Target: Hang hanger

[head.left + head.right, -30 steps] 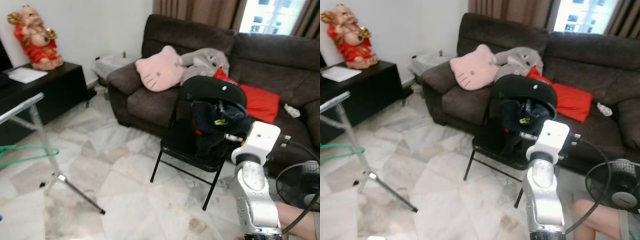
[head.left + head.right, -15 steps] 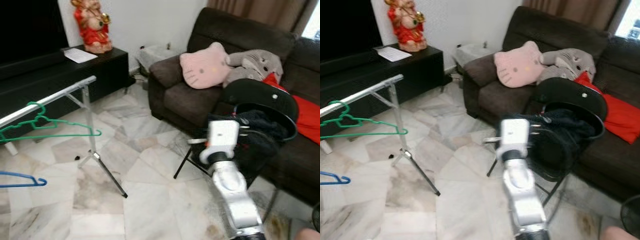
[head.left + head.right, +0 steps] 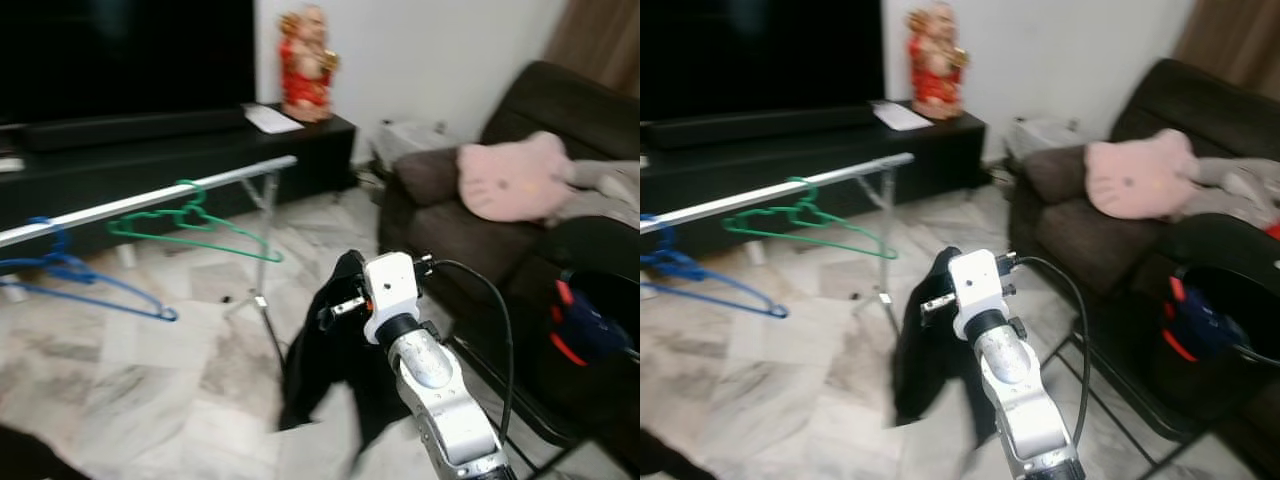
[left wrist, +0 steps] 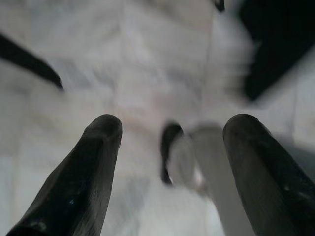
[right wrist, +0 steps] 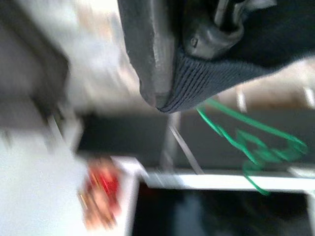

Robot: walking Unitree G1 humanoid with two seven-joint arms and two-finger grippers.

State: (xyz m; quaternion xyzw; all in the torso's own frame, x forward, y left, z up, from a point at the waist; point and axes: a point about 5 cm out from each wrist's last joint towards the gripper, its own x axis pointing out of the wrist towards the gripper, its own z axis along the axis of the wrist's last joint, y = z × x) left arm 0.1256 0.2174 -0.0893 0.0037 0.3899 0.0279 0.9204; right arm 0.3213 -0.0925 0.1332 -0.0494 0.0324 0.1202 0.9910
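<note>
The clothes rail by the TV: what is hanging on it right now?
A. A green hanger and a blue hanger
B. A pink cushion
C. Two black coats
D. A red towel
A. A green hanger and a blue hanger hook over the silver rail, both bare, while the dark garment hangs from the right gripper, short of the rail.

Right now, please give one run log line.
right hand: holding black garment | rail: green hanger, blue hanger | left hand: open, moving
</note>
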